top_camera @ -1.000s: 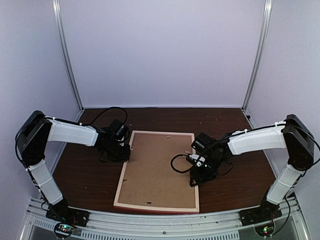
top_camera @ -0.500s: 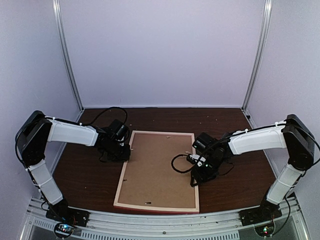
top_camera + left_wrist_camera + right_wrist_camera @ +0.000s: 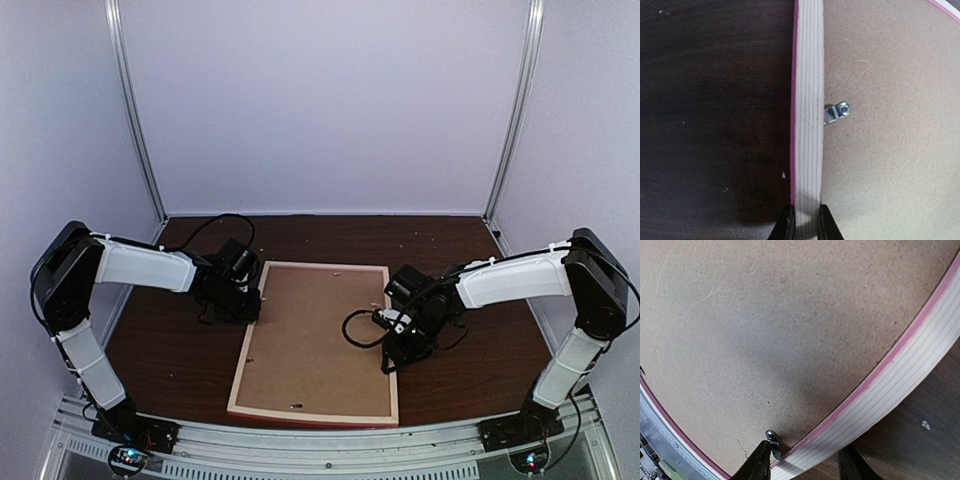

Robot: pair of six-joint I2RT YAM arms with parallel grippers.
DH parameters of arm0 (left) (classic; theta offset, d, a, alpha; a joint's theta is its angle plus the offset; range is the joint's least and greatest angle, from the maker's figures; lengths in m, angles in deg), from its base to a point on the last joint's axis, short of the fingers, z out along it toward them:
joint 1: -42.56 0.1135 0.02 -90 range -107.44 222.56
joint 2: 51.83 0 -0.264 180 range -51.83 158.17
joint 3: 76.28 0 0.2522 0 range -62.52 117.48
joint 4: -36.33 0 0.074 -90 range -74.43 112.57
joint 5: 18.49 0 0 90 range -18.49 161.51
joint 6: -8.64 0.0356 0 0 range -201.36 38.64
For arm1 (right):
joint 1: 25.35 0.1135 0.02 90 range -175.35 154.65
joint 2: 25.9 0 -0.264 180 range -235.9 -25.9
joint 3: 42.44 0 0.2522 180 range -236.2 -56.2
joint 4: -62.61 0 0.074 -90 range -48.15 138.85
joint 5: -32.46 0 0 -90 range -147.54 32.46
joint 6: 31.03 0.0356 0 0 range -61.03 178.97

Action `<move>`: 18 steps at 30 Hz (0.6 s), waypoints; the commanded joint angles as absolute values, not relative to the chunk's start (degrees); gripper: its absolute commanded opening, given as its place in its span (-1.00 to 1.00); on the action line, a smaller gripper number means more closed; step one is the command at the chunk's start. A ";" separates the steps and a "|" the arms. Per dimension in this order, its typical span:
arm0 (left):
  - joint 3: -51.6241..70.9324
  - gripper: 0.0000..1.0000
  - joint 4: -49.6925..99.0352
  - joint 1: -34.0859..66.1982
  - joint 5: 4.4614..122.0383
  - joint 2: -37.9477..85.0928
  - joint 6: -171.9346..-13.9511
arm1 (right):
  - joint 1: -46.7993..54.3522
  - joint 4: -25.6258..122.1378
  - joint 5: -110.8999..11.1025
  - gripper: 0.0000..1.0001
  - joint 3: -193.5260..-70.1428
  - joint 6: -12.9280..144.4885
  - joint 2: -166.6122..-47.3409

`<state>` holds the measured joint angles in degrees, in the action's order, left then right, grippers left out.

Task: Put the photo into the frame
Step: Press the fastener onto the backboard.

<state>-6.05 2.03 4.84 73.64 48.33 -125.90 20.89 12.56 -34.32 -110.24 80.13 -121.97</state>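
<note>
Face down at the centre of a dark wood table [image 3: 170,350]: the frame [image 3: 312,414], pale ribbed sides uppermost, a thin pink line along the outer edge next to the tabletop, short end toward the arms' bases. Set inside the rails, a brown backing board [image 3: 315,335], with a small metal clip [image 3: 837,112] turned onto it from the left rail. On that left rail, toward the far corner, the left gripper [image 3: 805,227], fingers pressed to either side of the wood in a pinch. On the opposite long rail, about midway along, the right gripper [image 3: 805,462], jaws parted and astride the rail, one finger [image 3: 757,465] on the board side just beside a second clip [image 3: 771,436], the other on the table side; touching the wood or not, impossible to tell. Behind each gripper, a white-and-black limb reaching in from a near corner: left arm [image 3: 140,265] and right arm [image 3: 510,280]. All around, pale lilac walls [image 3: 320,100].
</note>
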 commanded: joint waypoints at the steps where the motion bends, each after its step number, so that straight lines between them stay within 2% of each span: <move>1: -7.92 -1.00 2.96 5.00 72.96 50.38 -127.24 | 20.59 10.88 -39.19 -0.11 -109.68 78.59 -124.53; 18: -8.02 -1.00 2.84 5.02 72.87 50.30 -127.07 | 19.64 13.45 -38.94 -0.34 -110.28 76.05 -126.47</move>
<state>-6.16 2.19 4.84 73.64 48.33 -125.90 20.45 11.53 -33.57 -111.49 78.21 -122.95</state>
